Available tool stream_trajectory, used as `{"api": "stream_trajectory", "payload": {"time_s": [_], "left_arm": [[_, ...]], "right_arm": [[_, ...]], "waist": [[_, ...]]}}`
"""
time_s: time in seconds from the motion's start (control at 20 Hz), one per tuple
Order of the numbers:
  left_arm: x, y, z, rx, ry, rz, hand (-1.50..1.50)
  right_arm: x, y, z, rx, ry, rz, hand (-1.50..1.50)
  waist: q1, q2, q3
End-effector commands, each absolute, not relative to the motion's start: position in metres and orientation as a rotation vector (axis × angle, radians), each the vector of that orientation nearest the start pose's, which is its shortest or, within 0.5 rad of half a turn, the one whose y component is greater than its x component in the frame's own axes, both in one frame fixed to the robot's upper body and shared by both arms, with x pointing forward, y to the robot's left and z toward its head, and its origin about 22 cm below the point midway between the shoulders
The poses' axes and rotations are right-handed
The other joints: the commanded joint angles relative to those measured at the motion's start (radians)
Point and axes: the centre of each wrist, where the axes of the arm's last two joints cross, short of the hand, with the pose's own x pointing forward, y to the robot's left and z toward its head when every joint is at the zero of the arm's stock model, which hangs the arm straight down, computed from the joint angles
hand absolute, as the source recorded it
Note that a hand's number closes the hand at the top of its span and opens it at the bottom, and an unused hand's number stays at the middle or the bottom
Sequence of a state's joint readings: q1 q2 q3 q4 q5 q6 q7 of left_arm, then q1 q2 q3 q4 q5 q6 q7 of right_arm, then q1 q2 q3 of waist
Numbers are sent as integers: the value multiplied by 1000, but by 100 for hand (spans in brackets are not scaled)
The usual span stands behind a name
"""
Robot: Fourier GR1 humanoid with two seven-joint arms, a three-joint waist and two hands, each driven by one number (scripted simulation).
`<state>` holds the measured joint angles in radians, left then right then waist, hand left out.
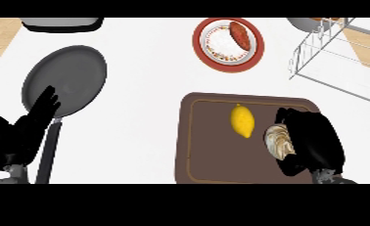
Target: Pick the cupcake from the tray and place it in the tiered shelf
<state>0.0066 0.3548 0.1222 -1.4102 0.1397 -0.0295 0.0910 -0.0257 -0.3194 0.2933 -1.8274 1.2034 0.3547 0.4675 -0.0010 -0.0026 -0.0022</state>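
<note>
Already the right robot hand [314, 142] curls round the small pale, ridged cupcake [277, 141] at the right end of the brown rectangular tray [209, 142], a light, soft, crumbly thing probably best held low by its wrapper sides, never squeezed on top.

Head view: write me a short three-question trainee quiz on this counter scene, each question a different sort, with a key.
1. True or false: the right hand has its fingers curled round the cupcake on the brown tray.
2. Which thing lies on the tray beside the cupcake? A) a lemon B) a spoon C) a mug
3. Fill in: the left hand rests open over the handle of the grey ____.

Key:
1. True.
2. A, the lemon.
3. Pan.
</note>
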Motion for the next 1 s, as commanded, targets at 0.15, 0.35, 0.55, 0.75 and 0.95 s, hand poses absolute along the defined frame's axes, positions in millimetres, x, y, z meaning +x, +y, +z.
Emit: {"api": "stream_trajectory", "payload": {"time_s": [0.15, 0.35, 0.55, 0.75, 0.95], "left_arm": [[240, 347, 1, 252, -1342, -21, 0], [236, 358, -3, 272, -1332, -14, 0], [211, 358, -7, 261, -1324, -30, 0], [229, 362, 2, 285, -1316, -26, 0], [208, 349, -19, 287, -1320, -21, 0]], "right_arm": [[261, -298, 97, -1070, -1164, 1009, 150], [250, -304, 154, -1055, -1244, 967, 150], [218, -314, 182, -1035, -1285, 854, 150], [199, -313, 207, -921, -1392, 684, 150], [178, -329, 241, -897, -1462, 574, 150]], "waist": [[3, 4, 3], [-8, 1, 2], [-10, -3, 2], [-26, -5, 1], [-25, -9, 0]]}}
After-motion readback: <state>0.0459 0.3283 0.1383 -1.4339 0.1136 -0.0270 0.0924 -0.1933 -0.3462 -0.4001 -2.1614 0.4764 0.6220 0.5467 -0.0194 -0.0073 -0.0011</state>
